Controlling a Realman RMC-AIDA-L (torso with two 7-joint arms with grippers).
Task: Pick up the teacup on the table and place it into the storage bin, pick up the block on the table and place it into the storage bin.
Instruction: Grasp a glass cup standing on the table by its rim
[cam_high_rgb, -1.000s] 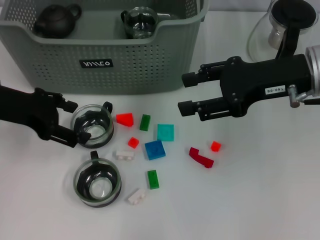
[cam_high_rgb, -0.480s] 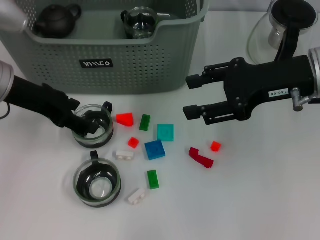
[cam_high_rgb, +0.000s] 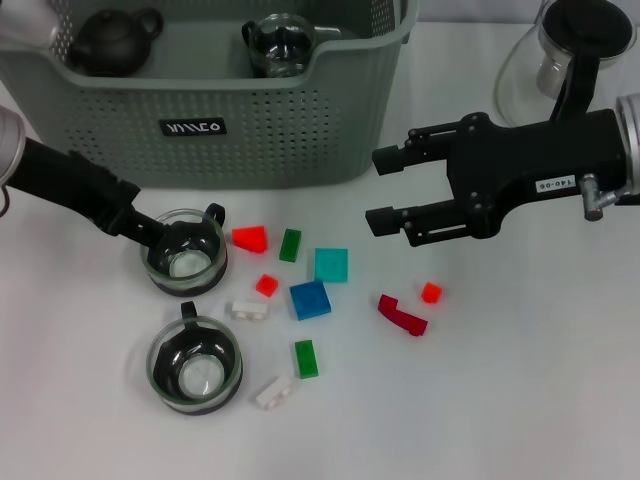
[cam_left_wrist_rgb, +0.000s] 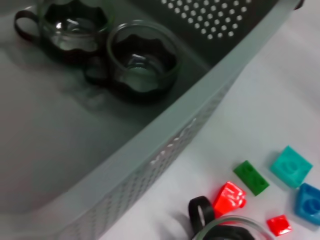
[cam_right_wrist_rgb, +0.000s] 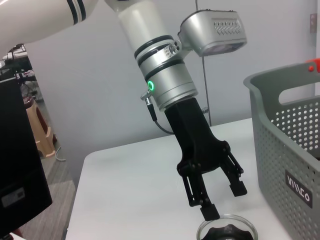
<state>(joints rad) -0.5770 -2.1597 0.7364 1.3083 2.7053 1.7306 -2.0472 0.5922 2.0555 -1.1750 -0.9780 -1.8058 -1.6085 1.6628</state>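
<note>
Two glass teacups with black bases stand on the white table, one nearer the storage bin and one closer to me. My left gripper is open at the left rim of the nearer-bin teacup; the right wrist view shows it spread just above that cup. Loose blocks lie right of the cups: red, green, teal, blue. My right gripper is open and empty, held above the table right of the blocks.
The bin holds a black teapot and glass cups, also in the left wrist view. A glass carafe stands at the back right. More blocks: dark red, small red, green, white.
My left gripper has swung from the cup's left side up to its back-left rim, arm now coming from the upper left. My right gripper shifted slightly right.
</note>
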